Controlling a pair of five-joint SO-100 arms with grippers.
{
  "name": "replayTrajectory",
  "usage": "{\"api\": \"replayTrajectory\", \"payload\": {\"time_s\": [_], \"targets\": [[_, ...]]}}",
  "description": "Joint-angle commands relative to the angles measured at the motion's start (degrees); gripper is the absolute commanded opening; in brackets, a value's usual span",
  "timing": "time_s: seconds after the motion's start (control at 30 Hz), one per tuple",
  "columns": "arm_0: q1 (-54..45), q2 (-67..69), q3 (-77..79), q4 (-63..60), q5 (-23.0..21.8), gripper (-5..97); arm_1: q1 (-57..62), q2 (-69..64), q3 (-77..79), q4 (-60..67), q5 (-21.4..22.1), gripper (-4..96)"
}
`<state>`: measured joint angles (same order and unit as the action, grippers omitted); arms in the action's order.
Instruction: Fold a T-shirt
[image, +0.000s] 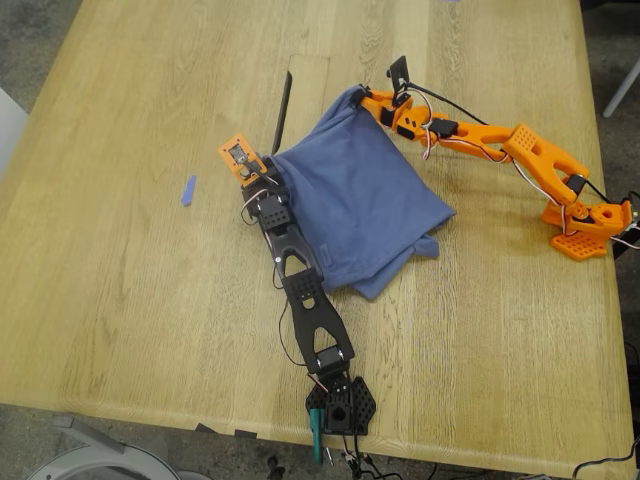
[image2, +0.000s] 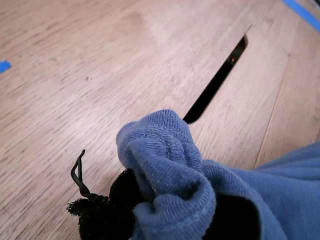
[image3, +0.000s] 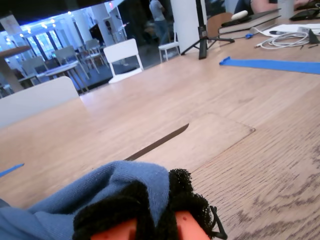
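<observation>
A: Exterior view is evenly lit from overhead; the table (image: 150, 300) shows soft shadows and no glare.

B: In my second wrist view the distant windows (image3: 30, 35) blow out bluish, and the near cloth blurs.

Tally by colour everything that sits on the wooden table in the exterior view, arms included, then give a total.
Blue: 2, the T-shirt and a small tape strip
Orange: 1, an arm
Black: 1, an arm with an orange camera mount
Total: 4
</observation>
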<state>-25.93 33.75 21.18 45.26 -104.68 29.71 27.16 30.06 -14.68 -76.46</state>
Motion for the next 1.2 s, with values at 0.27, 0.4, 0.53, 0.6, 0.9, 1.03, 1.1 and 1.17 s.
{"api": "replayTrajectory", "payload": {"time_s": [0.27,0.4,0.53,0.6,0.9,1.03,1.1,1.17], "targets": [[-6.42,-7.03,-39.90,32.26,0.79,0,4.75,5.54,-16.70,31.03,0.70,0.0],[-5.71,-3.52,-40.17,40.52,0.79,0,3.08,8.17,-20.83,46.32,0.70,0.0],[-4.39,0.26,-40.17,49.13,0.35,0,1.85,9.93,-25.14,60.47,0.70,0.0],[-3.78,2.02,-40.17,53.61,-0.09,0,1.49,10.46,-27.25,66.09,0.70,0.0],[-1.58,10.99,-34.54,60.12,-0.88,0,0.18,13.97,-34.98,90.00,1.23,0.0],[0.88,13.71,-34.37,60.12,-0.97,0,-1.14,17.49,-35.51,99.40,1.67,0.0],[2.20,15.47,-33.75,60.21,-1.14,0,-1.93,19.25,-35.77,104.24,1.85,0.0],[3.16,18.46,-30.76,60.38,-1.23,0,-2.90,20.57,-36.47,109.34,2.02,0.0]]}}
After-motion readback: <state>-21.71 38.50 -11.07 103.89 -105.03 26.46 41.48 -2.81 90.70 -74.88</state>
